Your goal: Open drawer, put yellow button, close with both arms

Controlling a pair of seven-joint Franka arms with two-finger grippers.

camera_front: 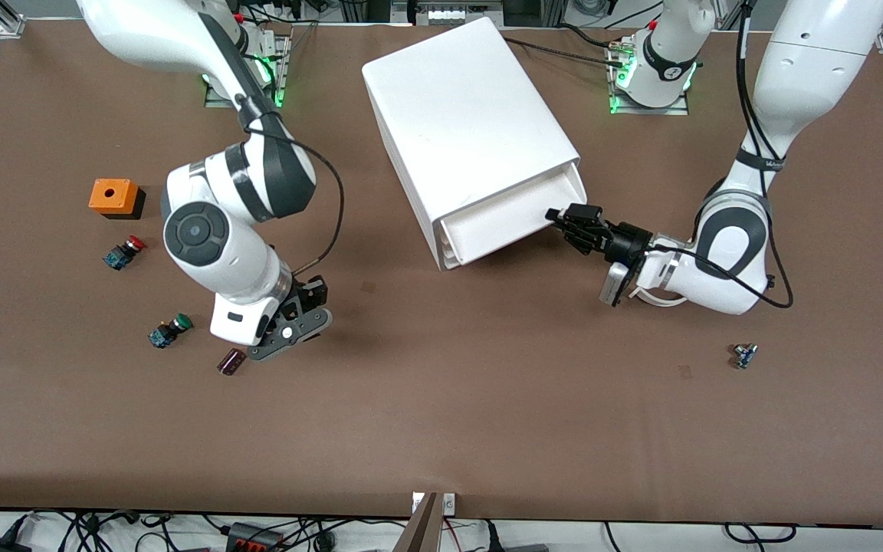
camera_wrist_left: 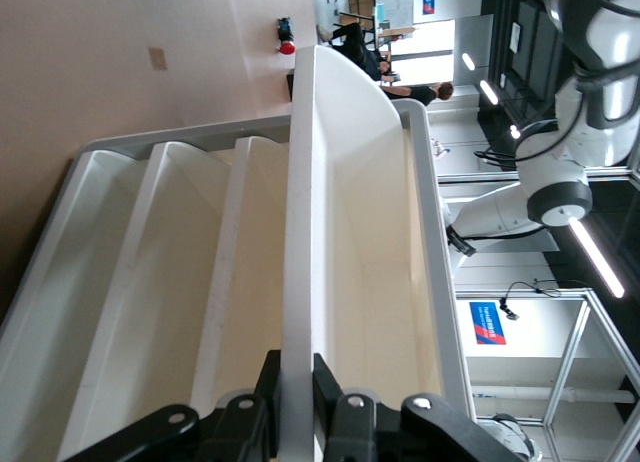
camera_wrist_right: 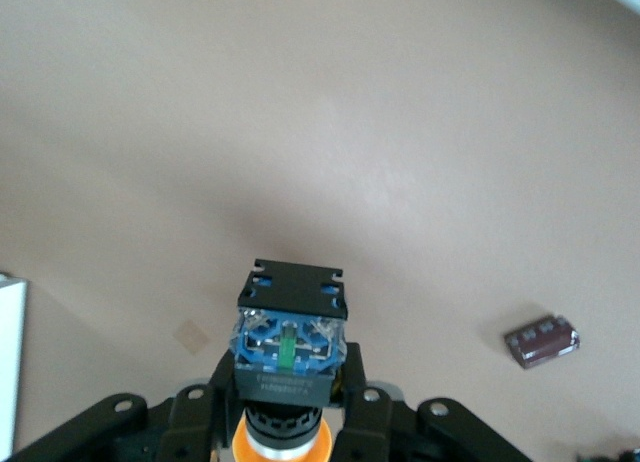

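The white cabinet (camera_front: 464,115) stands mid-table. Its top drawer (camera_front: 507,215) is pulled out a little and shows empty inside in the left wrist view (camera_wrist_left: 370,262). My left gripper (camera_front: 568,222) is shut on the drawer's front wall (camera_wrist_left: 300,232), one finger on each side of it (camera_wrist_left: 297,382). My right gripper (camera_front: 300,322) is over the table toward the right arm's end. In the right wrist view (camera_wrist_right: 290,407) it is shut on the yellow button (camera_wrist_right: 290,347), black-and-blue body pointing out, orange cap at the palm. In the front view the button is hidden by the hand.
A green-capped button (camera_front: 169,330), a red-capped button (camera_front: 124,252) and an orange box (camera_front: 113,197) lie toward the right arm's end. A small dark cylinder (camera_front: 231,361) lies by the right gripper and shows in the right wrist view (camera_wrist_right: 541,340). A small part (camera_front: 744,355) lies toward the left arm's end.
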